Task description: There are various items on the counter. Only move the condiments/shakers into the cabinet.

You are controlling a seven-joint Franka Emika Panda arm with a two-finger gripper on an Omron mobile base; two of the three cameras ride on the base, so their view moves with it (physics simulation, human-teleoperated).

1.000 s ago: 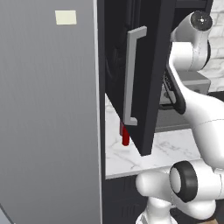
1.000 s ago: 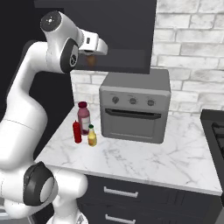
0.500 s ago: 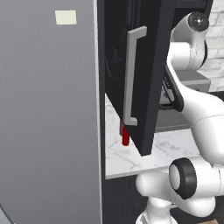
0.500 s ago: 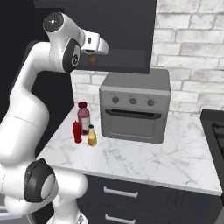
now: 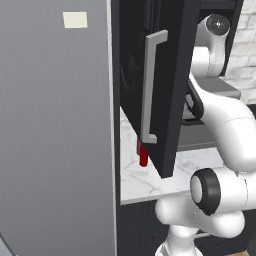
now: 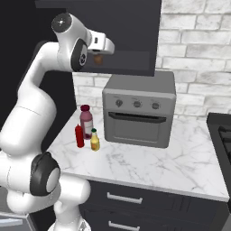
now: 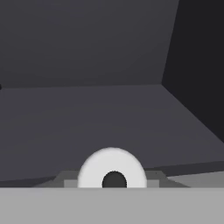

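Note:
My gripper (image 6: 98, 56) is raised at the open black cabinet (image 6: 122, 40), shut on a small brownish shaker (image 6: 97, 59). In the hand view the shaker's round white top with a dark hole (image 7: 112, 170) sits between my fingertips, over the cabinet's dark shelf (image 7: 109, 113). A slim red bottle (image 6: 80, 136) stands upright on the white marble counter (image 6: 149, 167) at its left end, and it peeks out below the open cabinet door (image 5: 165, 85) as the red bottle (image 5: 143, 155). A small yellow bottle (image 6: 94, 140) stands right beside it.
A maroon jar (image 6: 86, 118) stands behind the two bottles. A silver toaster oven (image 6: 137, 113) sits mid-counter and a stove edge (image 6: 222, 135) at the right. The door's long grey handle (image 5: 150, 85) swings out beside a tall grey panel (image 5: 55, 130).
The hand with the shaker has edged slightly to the right at the cabinet. The bottles on the counter have not moved.

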